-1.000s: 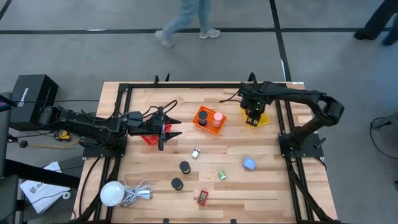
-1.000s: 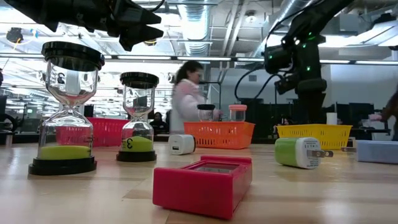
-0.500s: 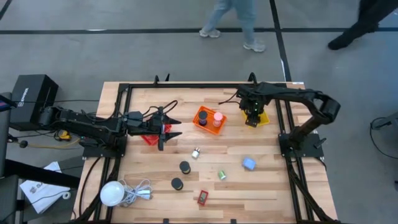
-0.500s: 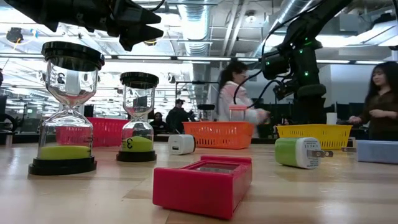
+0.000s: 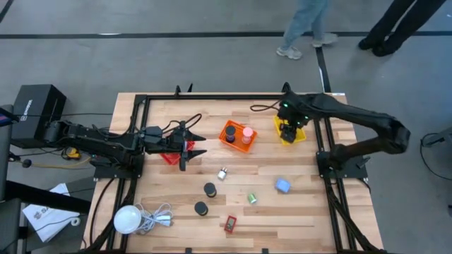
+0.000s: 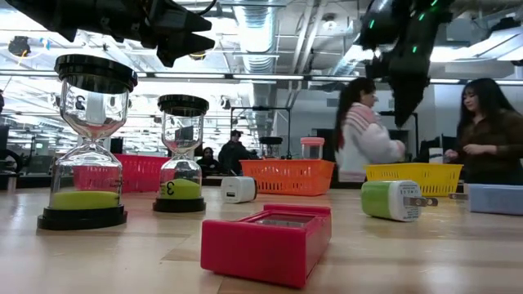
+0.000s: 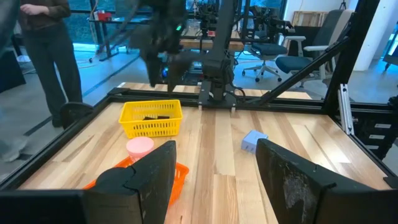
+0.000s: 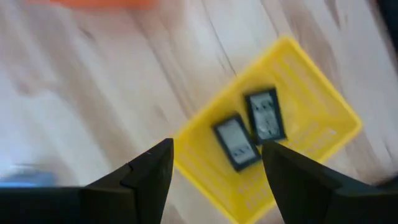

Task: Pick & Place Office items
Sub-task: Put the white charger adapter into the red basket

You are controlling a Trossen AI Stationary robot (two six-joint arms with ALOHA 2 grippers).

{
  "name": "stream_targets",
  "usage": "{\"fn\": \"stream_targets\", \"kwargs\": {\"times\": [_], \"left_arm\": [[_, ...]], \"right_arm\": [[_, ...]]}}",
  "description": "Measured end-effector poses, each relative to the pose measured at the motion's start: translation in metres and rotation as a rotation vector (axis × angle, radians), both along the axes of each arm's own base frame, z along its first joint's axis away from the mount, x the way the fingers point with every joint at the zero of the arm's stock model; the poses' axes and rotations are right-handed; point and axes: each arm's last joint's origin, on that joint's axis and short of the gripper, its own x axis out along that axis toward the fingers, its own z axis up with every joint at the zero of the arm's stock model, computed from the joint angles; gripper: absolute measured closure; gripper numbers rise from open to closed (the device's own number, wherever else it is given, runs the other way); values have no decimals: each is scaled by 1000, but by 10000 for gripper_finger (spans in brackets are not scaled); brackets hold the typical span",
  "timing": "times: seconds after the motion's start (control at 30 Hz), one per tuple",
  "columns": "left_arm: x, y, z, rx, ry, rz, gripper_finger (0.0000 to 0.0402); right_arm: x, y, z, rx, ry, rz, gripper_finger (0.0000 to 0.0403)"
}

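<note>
My right gripper (image 8: 214, 171) hangs open above the yellow basket (image 8: 311, 106), pointing steeply down (image 5: 288, 132). Two small black rectangular pieces (image 8: 235, 142) (image 8: 265, 116) lie flat on the basket's floor. My left gripper (image 5: 199, 143) is open and level over the red basket (image 5: 168, 155), holding nothing. A black cylinder (image 5: 231, 131) and a pink cylinder (image 5: 248, 132) stand in the orange basket (image 5: 236, 141). Loose on the table are two hourglasses with black caps (image 5: 210, 189) (image 5: 201, 208), a white plug (image 5: 222, 173), a green plug (image 5: 251, 198), a blue block (image 5: 282, 185) and a red piece (image 5: 230, 224).
A white globe with a coiled cord (image 5: 128, 219) sits at the near left corner. A black frame (image 5: 145, 102) runs around the table. People walk and stand beyond the far edge (image 6: 364, 143). Bare wood lies between the baskets and the loose items (image 5: 254, 166).
My right gripper has risen out of the yellow basket and now hangs well above it, its arm drawn back toward the table's right edge. People have walked past behind the table.
</note>
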Motion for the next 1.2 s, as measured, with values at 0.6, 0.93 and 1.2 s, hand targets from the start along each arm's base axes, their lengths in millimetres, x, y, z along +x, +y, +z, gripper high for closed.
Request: {"fn": "stream_targets", "kwargs": {"times": [0.6,0.93,1.2], "left_arm": [[0,-9,0,-59,-5,-35,183],[-1,-24,1,-98,-16,-100,183],[-2,-33,2,-142,-31,-112,183]], "right_arm": [[-16,101,-26,-111,-761,356,168],[-12,125,-54,-112,-975,494,168],[-2,117,-46,-256,-1068,531,168]]}}
